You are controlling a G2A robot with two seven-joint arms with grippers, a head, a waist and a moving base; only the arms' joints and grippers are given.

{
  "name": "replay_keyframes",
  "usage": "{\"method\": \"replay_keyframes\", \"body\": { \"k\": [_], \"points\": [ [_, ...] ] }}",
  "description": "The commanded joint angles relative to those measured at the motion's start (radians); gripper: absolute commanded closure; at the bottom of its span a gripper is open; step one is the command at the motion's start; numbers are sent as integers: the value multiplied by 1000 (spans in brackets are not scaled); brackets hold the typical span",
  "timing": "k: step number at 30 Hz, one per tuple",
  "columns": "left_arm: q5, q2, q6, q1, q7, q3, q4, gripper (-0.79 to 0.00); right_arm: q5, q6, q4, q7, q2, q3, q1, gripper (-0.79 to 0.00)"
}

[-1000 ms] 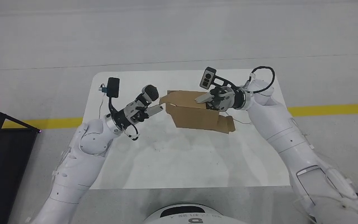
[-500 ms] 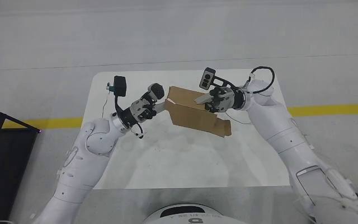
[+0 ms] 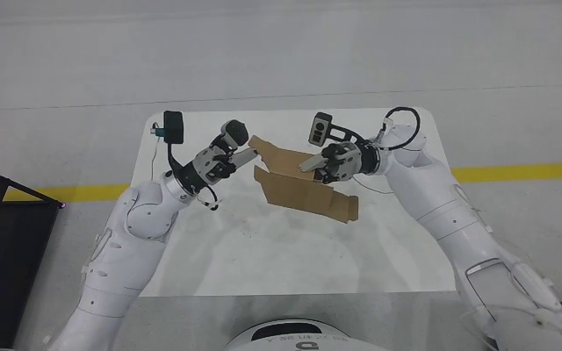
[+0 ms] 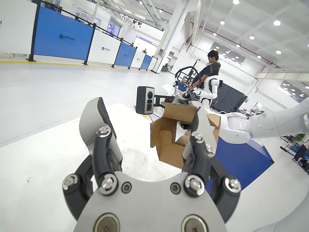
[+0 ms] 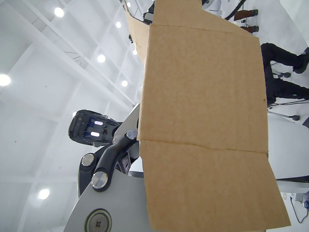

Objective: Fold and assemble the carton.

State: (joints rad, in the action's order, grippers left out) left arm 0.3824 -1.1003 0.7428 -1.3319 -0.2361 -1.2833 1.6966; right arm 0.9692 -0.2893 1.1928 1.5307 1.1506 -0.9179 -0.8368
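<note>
**Carton held in right gripper, left gripper open at its end**

Right gripper [image 3: 313, 166]: pinched onto the carton [image 3: 303, 186] along its far long edge, over the middle of the table [image 3: 263, 254]. In my right wrist view one finger [image 5: 126, 131] lies against the edge of a large brown panel. The opposing finger is behind the cardboard, so I cannot see it.

Carton: plain brown corrugated board, partly opened into a sleeve. It sits tilted, with the end toward my left arm higher and farther from me. The other end slopes down toward my near right. It casts no clear shadow on the table beneath. I cannot tell whether the low corner touches the surface. The flaps [image 3: 262, 145] at the left end stand out unfolded. My left wrist view looks straight into the hollow of that end.

Left gripper [image 3: 244, 160]: fingers spread wide, nothing between them. It sits just beside the carton's open left end, pointed at it. One finger overlaps the carton's edge in my left wrist view. I cannot tell whether it touches the cardboard or stands just short of it.
</note>
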Motion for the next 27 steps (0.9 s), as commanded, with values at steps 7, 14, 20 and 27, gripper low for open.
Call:
{"method": "replay_keyframes", "body": {
  "k": [7, 14, 20, 27],
  "points": [
    [-8, -1, 23, -1, 3, 6, -11, -674, 1, 5, 6, 5, -8, 22, 7, 0],
    [-5, 3, 106, -39, 27, -19, -46, -763, 42, 5, -5, 5, -15, 5, 8, 0],
    [-9, 9, 183, -73, 48, -48, -57, -751, 52, 5, -10, 5, -17, 0, 7, 0],
    [-26, 11, 223, -82, 19, -30, -40, -748, 51, 5, -15, 5, -15, 3, 9, 0]
  ]
}}
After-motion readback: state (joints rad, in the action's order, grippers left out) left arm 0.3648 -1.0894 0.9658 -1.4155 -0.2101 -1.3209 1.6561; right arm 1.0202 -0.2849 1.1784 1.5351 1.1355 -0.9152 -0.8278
